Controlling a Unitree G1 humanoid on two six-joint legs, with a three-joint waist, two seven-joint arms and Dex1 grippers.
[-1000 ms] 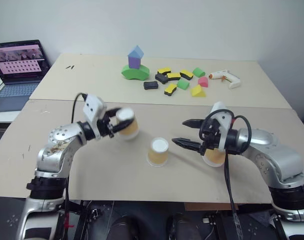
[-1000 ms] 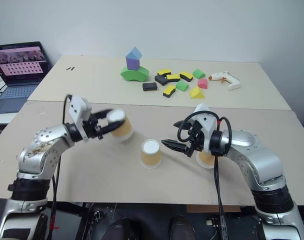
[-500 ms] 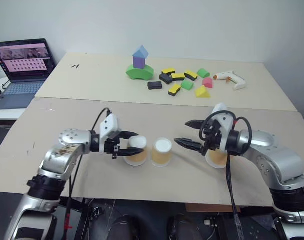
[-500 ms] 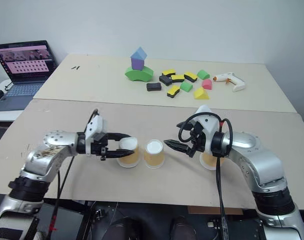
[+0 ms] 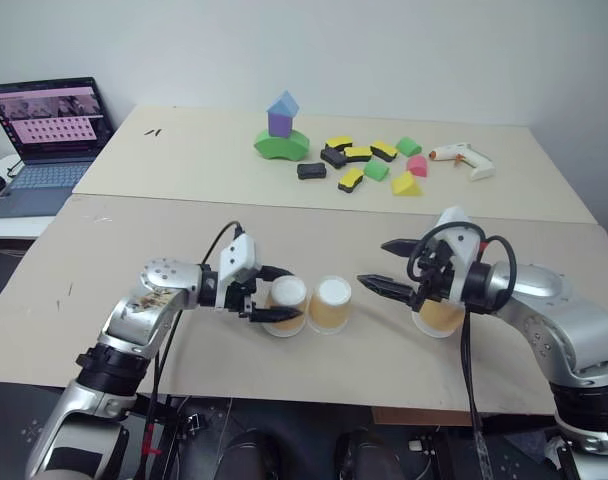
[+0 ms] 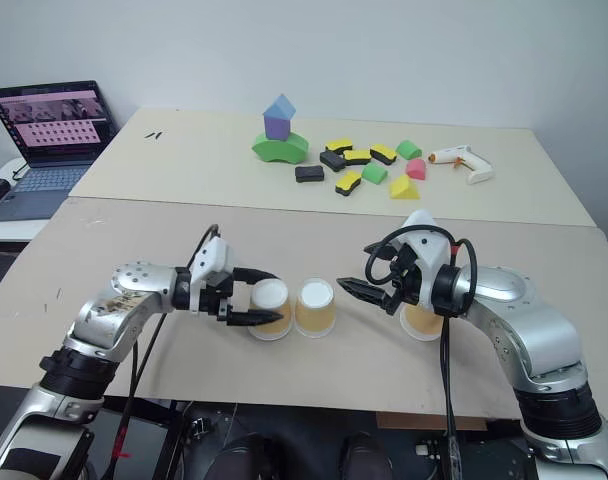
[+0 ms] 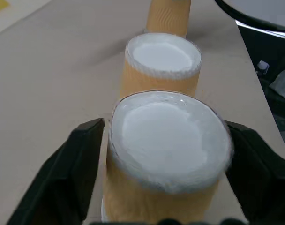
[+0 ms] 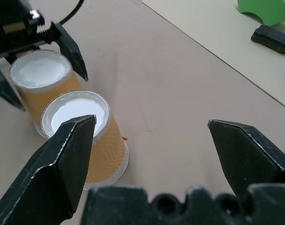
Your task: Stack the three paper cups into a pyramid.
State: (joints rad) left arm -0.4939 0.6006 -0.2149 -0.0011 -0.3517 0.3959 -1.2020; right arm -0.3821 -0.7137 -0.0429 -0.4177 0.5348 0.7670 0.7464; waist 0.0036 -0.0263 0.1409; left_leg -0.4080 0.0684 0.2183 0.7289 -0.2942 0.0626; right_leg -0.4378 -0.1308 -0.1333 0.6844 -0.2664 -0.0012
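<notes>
Two of the paper cups stand upside down and close side by side on the near table: the left cup and the middle cup. My left gripper is open around the left cup, and its fingers stand slightly off the cup's sides. The third cup stands to the right, partly hidden behind my right wrist. My right gripper is open and empty, pointing at the middle cup from the right, a short way off.
On the far table are a blue-purple-green block tower, several loose foam blocks and a glue gun. A laptop sits at the far left. The near table's front edge lies just in front of the cups.
My left gripper carried its cup down and to the right, set it on the table beside the middle cup, and opened. The right gripper stayed in place, open.
</notes>
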